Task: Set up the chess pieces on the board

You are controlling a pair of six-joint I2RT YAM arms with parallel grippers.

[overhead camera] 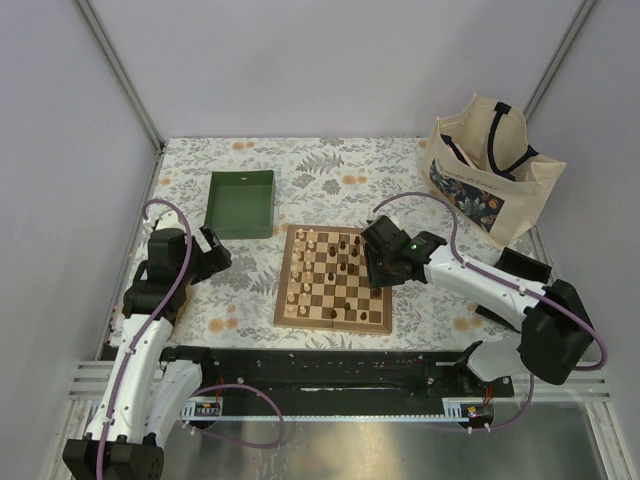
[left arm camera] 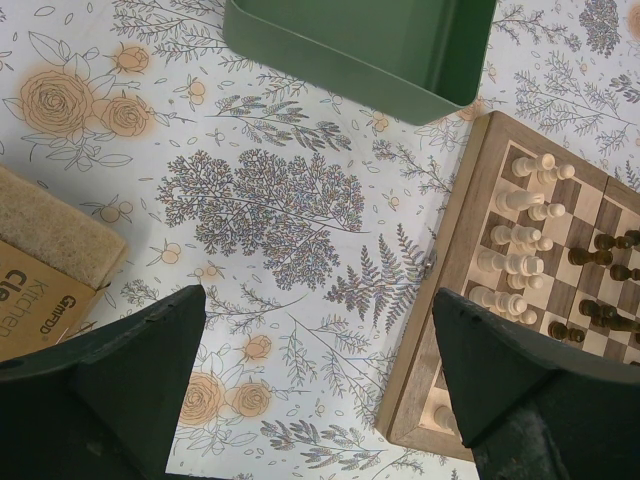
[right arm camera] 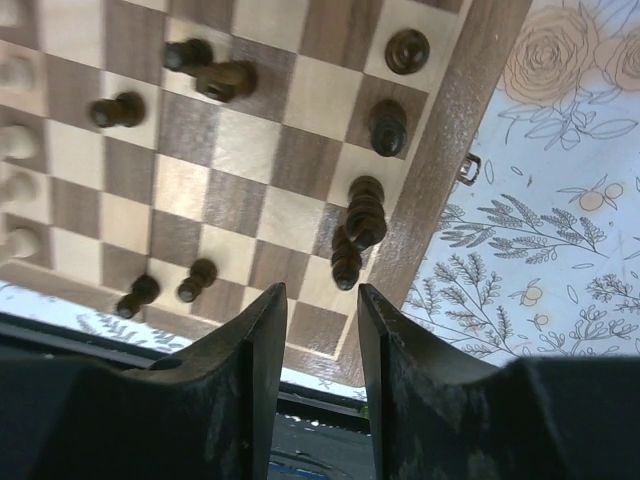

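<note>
Both arms [overhead camera: 133, 365] have white shells, black joints, purple cables [overhead camera: 283, 420] and dark pincer fingers [right arm camera: 240, 390].

One chessboard [overhead camera: 335, 325]; one green tray [overhead camera: 241, 203]; one canvas tote bag [overhead camera: 490, 170]; one sponge [left arm camera: 55, 232] with a printed card label; two robot arms, the left arm [overhead camera: 150, 300] and the right arm [overhead camera: 480, 280]. The chess pieces come in two kinds; of the dark chess pieces [right arm camera: 388, 127], about nine can be made out in the right wrist view, two of them overlapping; of the pale chess pieces [right arm camera: 12, 140], five show at that view's left edge; in the left wrist view they crowd too closely for a firm count.
</note>
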